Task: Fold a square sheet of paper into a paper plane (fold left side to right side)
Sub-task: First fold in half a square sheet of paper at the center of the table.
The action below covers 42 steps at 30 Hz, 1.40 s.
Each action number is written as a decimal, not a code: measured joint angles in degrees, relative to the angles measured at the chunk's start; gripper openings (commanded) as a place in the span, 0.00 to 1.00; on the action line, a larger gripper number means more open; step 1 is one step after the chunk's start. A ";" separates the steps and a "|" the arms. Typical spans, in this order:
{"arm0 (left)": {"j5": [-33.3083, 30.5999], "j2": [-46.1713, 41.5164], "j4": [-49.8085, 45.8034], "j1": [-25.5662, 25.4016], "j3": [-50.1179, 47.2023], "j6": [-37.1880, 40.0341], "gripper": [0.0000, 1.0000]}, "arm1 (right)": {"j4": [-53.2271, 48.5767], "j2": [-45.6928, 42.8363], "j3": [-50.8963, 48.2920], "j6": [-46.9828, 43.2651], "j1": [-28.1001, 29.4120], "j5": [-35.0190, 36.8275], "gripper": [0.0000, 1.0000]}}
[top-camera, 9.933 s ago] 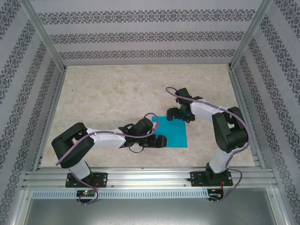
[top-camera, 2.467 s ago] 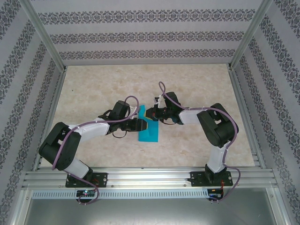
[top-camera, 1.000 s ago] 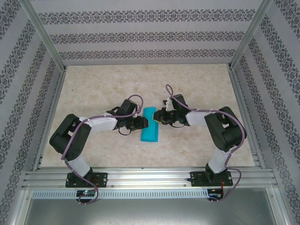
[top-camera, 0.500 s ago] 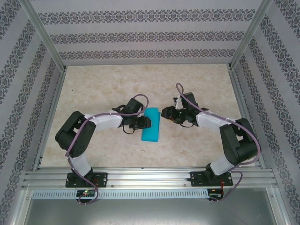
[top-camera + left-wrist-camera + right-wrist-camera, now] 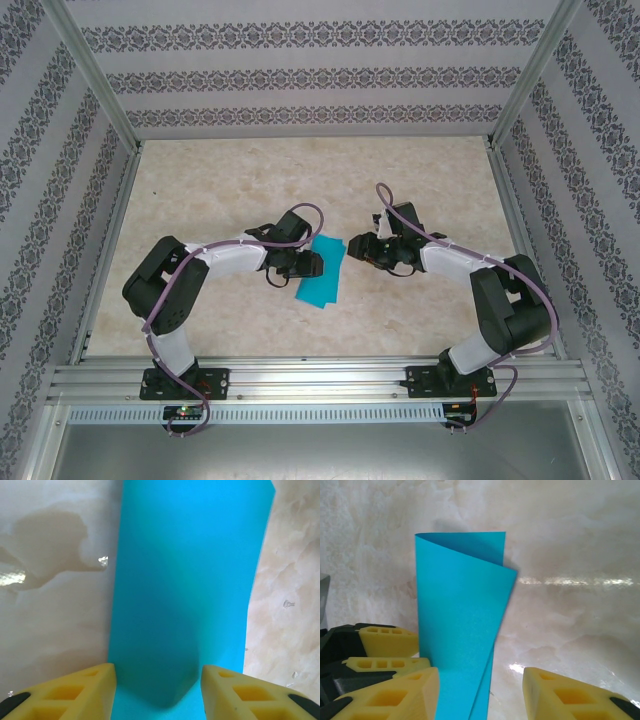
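The square sheet of paper (image 5: 322, 272) is teal and lies doubled over as a narrow strip on the marble table, tilted a little. My left gripper (image 5: 306, 263) sits at its left edge, and in the left wrist view it (image 5: 158, 690) is open with the paper (image 5: 185, 580) flat beneath the gap. My right gripper (image 5: 354, 250) is just right of the strip's far end. In the right wrist view it (image 5: 481, 695) is open, and the paper's (image 5: 462, 610) top layer stands slightly lifted off the lower one. The paper plane is not finished yet.
The marble tabletop (image 5: 220, 190) is ringed by patterned walls and aluminium posts (image 5: 95, 75). A metal rail (image 5: 320, 378) runs along the near edge at the arm bases. In the right wrist view the left gripper's fingers (image 5: 385, 640) are close at left.
My right gripper has opened, let go of the paper and drawn back to the right. The left gripper has opened a little wider. The folded strip has tilted slightly.
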 measured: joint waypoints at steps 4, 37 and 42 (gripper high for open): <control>0.00 0.00 -0.02 0.00 0.35 0.00 0.50 | 4.26 2.89 -0.39 2.10 1.18 -2.69 0.46; -1.70 -6.45 -3.23 0.02 1.29 0.46 0.71 | 8.90 9.92 0.63 6.38 4.61 -3.69 0.52; 0.96 -6.73 -1.62 1.11 -0.31 0.72 0.78 | 8.70 9.92 0.72 6.36 4.61 -3.69 0.52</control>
